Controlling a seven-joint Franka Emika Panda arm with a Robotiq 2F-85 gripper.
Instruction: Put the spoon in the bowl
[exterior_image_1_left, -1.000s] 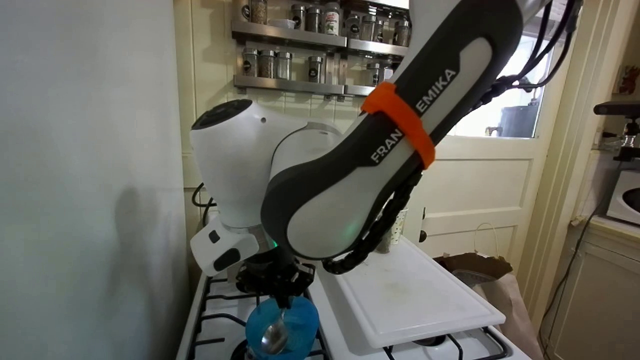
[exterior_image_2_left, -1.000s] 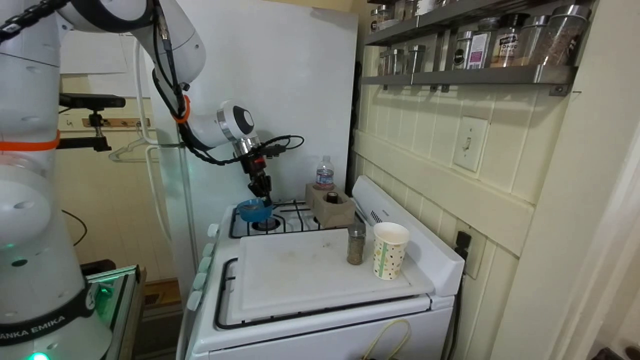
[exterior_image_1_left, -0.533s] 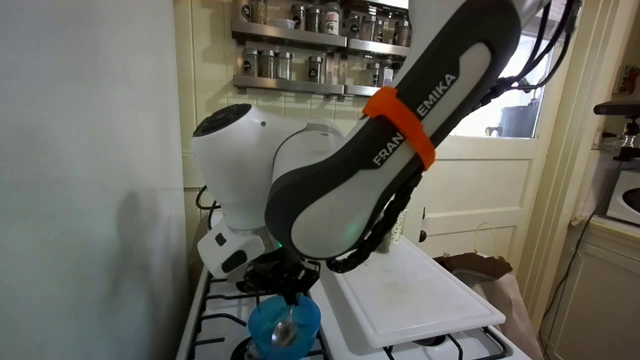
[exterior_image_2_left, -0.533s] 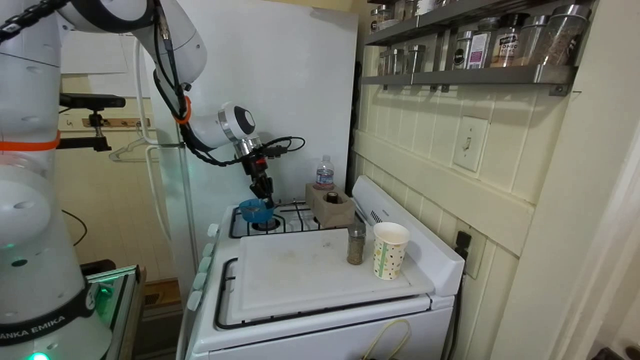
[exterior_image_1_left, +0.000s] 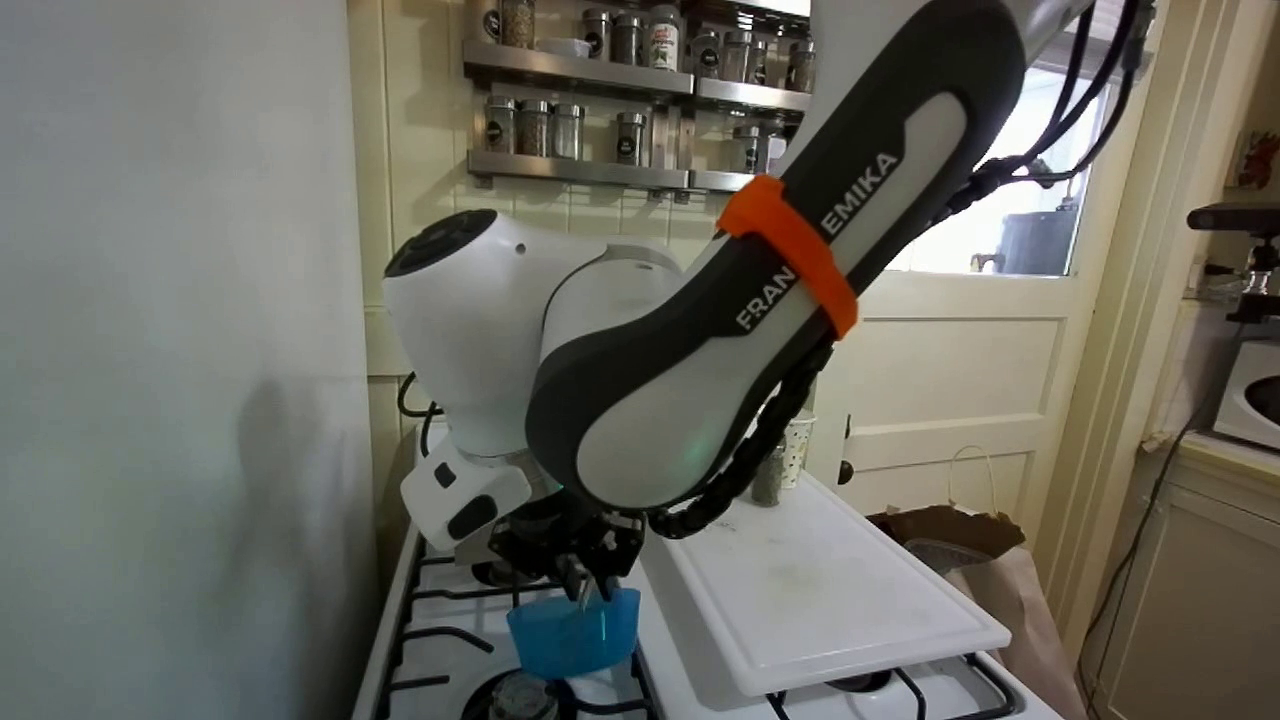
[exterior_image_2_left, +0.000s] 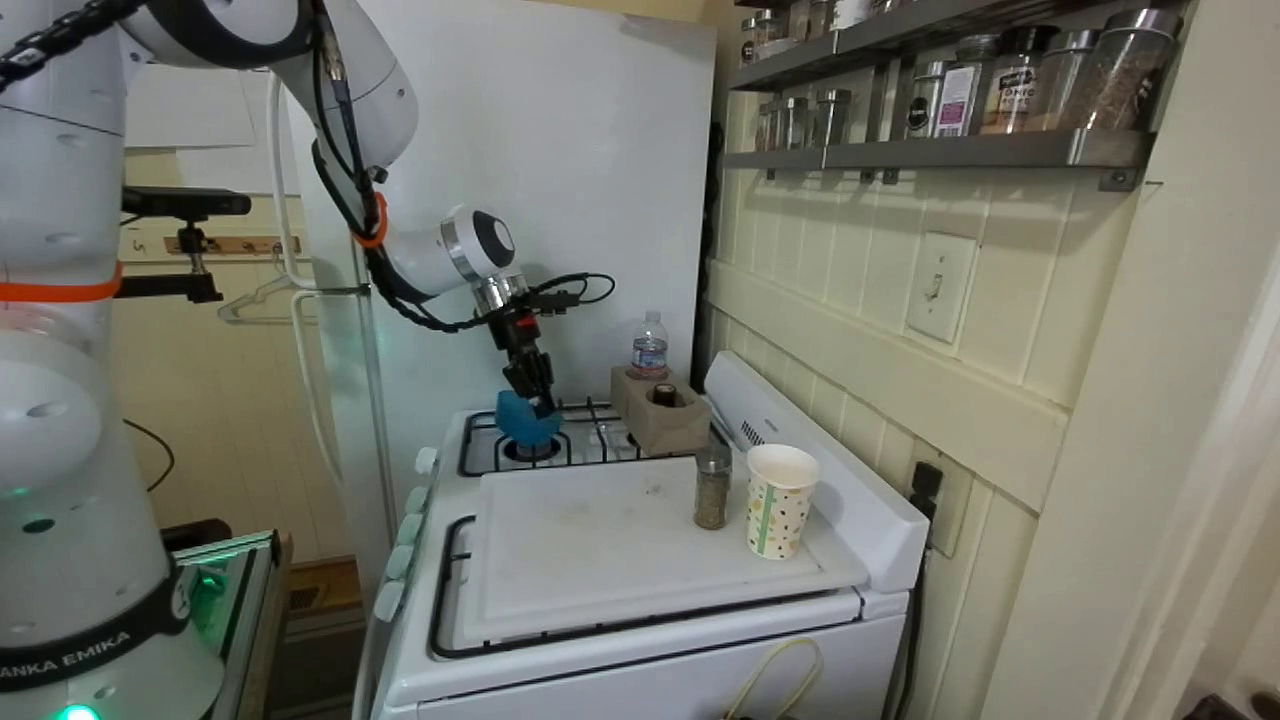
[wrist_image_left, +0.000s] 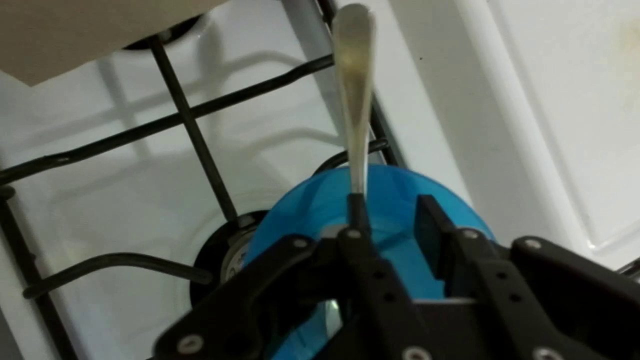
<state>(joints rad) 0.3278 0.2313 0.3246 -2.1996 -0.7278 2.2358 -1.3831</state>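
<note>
Whereas the inside of the bowl (exterior_image_1_left: 575, 645) had been shown earlier in an exterior view, its tilted outer wall was now seen there. Over the bowl the gripper (wrist_image_left: 391, 205), previously pinched together, was held parted, the spoon (wrist_image_left: 354, 75) released. In the wrist view the spoon's handle was seen jutting past the bowl's rim, its lower part over the bowl, mostly hidden.
</note>
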